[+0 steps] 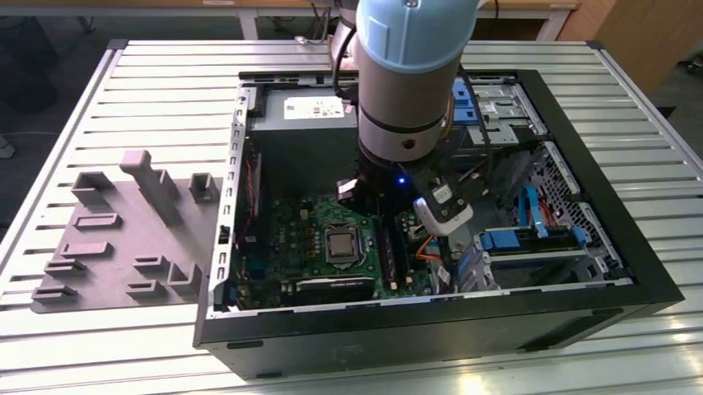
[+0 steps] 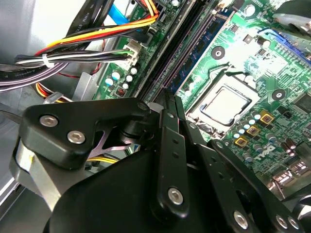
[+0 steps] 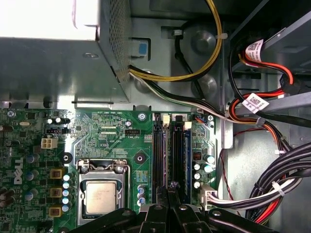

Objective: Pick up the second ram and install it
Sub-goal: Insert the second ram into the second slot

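Note:
My gripper (image 1: 379,206) is down inside the open computer case (image 1: 439,333), over the memory slots beside the processor (image 3: 101,196). In both wrist views its black fingers (image 3: 167,204) are pressed close together at the middle of the slot rails. A thin dark strip, the second ram (image 3: 176,155), runs on edge from the gripper (image 3: 172,187) along one rail. It lies next to a stick with a blue-green board (image 2: 206,39). The gripper (image 2: 167,97) hides the ram's other half.
Bundles of black, yellow and red cables (image 3: 272,194) crowd one side of the slots. The grey power supply box (image 3: 58,58) sits beyond the motherboard (image 3: 112,131). A light grey moulded tray (image 1: 110,247) lies on the slatted table at the exterior view's left of the case.

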You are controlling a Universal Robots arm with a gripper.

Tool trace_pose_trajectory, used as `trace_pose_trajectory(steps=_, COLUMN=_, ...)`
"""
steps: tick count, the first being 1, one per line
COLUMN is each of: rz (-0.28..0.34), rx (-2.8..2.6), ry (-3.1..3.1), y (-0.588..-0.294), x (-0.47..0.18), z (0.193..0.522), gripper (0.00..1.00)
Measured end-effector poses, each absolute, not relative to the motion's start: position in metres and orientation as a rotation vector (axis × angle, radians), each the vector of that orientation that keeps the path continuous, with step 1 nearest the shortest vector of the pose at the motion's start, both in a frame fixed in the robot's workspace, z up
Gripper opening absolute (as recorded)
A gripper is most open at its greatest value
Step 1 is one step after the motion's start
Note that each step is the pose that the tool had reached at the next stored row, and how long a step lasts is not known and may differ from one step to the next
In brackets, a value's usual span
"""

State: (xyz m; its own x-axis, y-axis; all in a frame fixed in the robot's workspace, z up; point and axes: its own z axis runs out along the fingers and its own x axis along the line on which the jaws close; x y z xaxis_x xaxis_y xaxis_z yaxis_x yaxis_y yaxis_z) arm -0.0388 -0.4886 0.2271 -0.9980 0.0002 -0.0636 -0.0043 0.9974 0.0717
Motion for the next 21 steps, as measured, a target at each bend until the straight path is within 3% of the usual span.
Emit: trace_pose_trajectory(steps=21, rz=0.111, rx=-0.002, ry=3.076, y=-0.4882, x=-0.0388, z=0.2257, gripper=0.12)
